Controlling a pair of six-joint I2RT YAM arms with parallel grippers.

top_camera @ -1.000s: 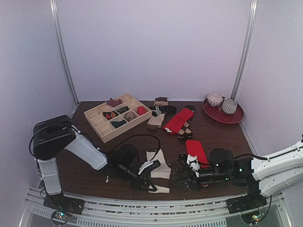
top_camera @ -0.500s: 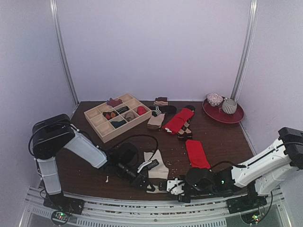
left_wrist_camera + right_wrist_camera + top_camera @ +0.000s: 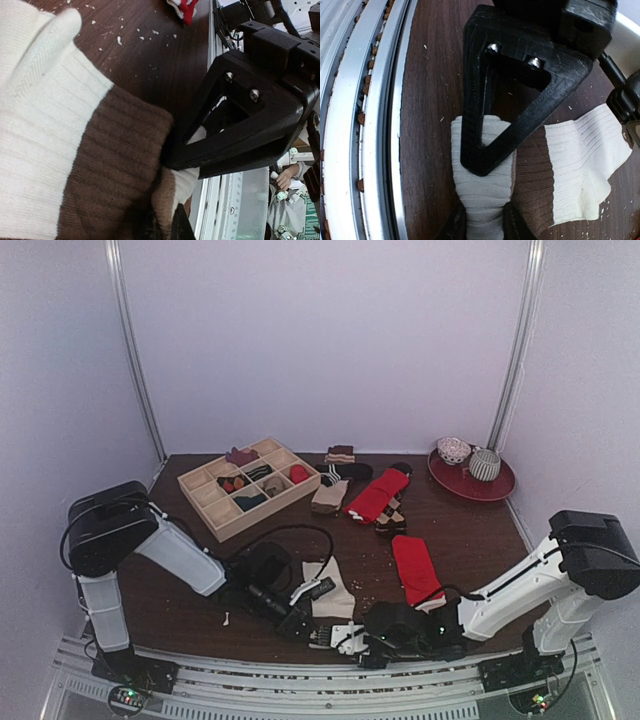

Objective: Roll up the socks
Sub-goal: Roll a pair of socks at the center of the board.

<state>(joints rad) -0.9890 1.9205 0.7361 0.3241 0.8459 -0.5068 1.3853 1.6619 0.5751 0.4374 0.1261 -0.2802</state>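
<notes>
The cream sock [image 3: 332, 590] with its brown band lies at the table's near edge. My left gripper [image 3: 302, 620] is shut on its brown-banded edge; in the left wrist view the fabric [image 3: 50, 125] runs into the left gripper [image 3: 172, 220]. My right gripper [image 3: 342, 635] reaches in from the right and is shut on a bunched cream end [image 3: 482, 195]; the right gripper [image 3: 484, 222] squeezes it narrow. The two grippers almost touch, each other's black finger frame filling the wrist views. The red sock [image 3: 415, 568] lies flat to the right, untouched.
A wooden divided tray [image 3: 215, 502] with rolled socks stands at the back left. More socks [image 3: 340, 472] and a plain red one [image 3: 380, 492] lie behind. A red plate [image 3: 500, 488] holds two cups at the back right. The metal rail [image 3: 375, 125] runs right beside the grippers.
My right arm swung left, away from the red sock to the cream sock's near end, and its jaws closed on the fabric. The left gripper stayed shut in place.
</notes>
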